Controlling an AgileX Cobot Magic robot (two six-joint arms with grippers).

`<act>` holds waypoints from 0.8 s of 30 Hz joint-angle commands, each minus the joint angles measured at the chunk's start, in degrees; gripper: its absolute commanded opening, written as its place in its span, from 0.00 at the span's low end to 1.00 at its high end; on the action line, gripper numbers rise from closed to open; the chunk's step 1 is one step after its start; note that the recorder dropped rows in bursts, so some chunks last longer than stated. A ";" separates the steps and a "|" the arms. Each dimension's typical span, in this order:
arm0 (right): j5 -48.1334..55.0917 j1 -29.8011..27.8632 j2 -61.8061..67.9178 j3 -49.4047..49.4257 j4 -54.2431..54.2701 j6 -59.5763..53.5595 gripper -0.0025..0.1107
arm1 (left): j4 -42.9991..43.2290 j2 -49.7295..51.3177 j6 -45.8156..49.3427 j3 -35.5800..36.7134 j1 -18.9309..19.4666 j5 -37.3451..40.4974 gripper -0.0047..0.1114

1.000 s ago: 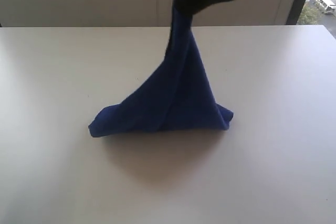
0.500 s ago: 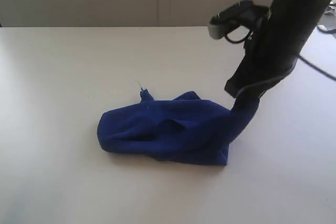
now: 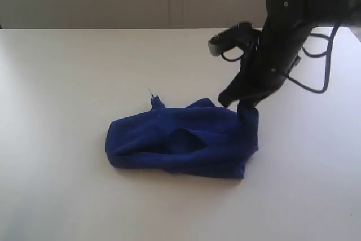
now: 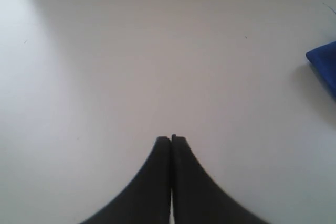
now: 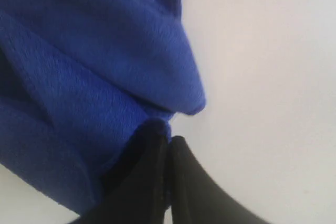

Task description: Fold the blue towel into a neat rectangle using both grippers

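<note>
My right gripper (image 3: 243,104) is pinched shut on the blue towel (image 3: 180,145). My two black fingers meet tip to tip, with a fold of the fuzzy cloth caught at their very end. From that pinch the cloth drops in a short raised strip to the white table (image 3: 67,71), so the end of the towel nearest my fingertips stands up off the surface.

The rest spreads away from my right fingers as a crumpled, roughly oblong heap. Its layers are bunched over one another, with a dark pocket-like crease near the middle. Toward the end of the heap farthest from my pinch, a small corner tip pokes up, and a thin loose thread (image 3: 149,91) rises beside it. Seen from my right wrist, thick rolled folds of blue crowd right up against my fingertips on one side, with bare table on the other.

My left gripper (image 4: 171,139) is closed on nothing, its fingers pressed flat together over bare table. The towel lies well apart from those fingers, with only one blue edge showing off to the side.
</note>
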 commanded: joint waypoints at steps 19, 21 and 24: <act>15.95 -0.11 -7.06 -44.13 51.33 -31.06 0.02 | 0.03 -0.25 0.00 0.23 0.09 -0.10 0.04; 16.56 -0.11 -6.93 -45.53 52.02 -32.46 0.02 | 0.03 -0.25 0.00 0.23 0.09 -0.10 0.04; 16.56 -0.22 -7.53 -49.07 48.46 -31.92 0.02 | 0.03 -0.25 0.00 0.23 0.09 -0.10 0.04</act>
